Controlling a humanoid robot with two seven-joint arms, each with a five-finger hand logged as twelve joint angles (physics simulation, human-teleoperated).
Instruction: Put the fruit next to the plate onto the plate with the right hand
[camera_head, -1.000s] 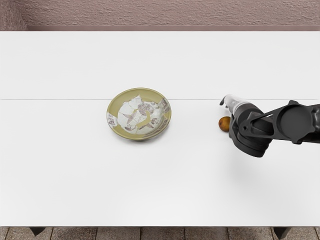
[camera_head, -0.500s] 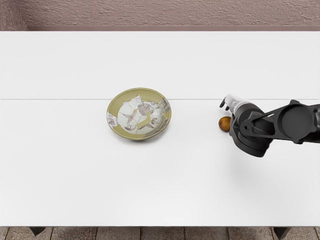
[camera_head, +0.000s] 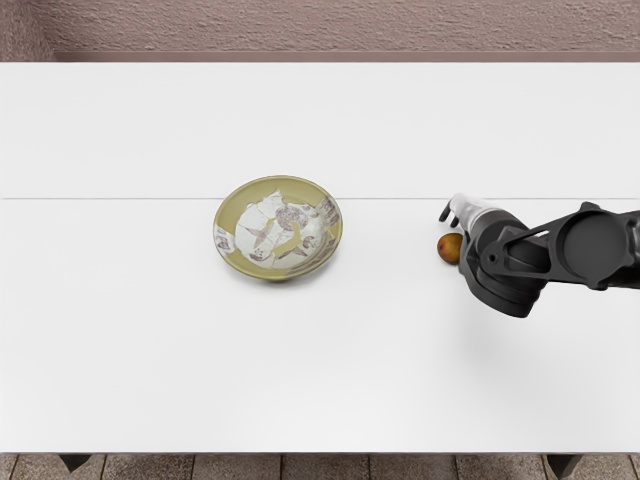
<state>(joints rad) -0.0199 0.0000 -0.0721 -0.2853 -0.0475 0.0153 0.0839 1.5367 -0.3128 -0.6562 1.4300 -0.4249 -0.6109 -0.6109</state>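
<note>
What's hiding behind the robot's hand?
A small brown fruit peeks out on the white table beside the right hand. The hand covers its right part, so whether it is gripped cannot be seen.

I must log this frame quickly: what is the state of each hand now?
Left hand: not in view.
Right hand: by the fruit, mostly hidden behind its own wrist; open or closed cannot be told.
</note>
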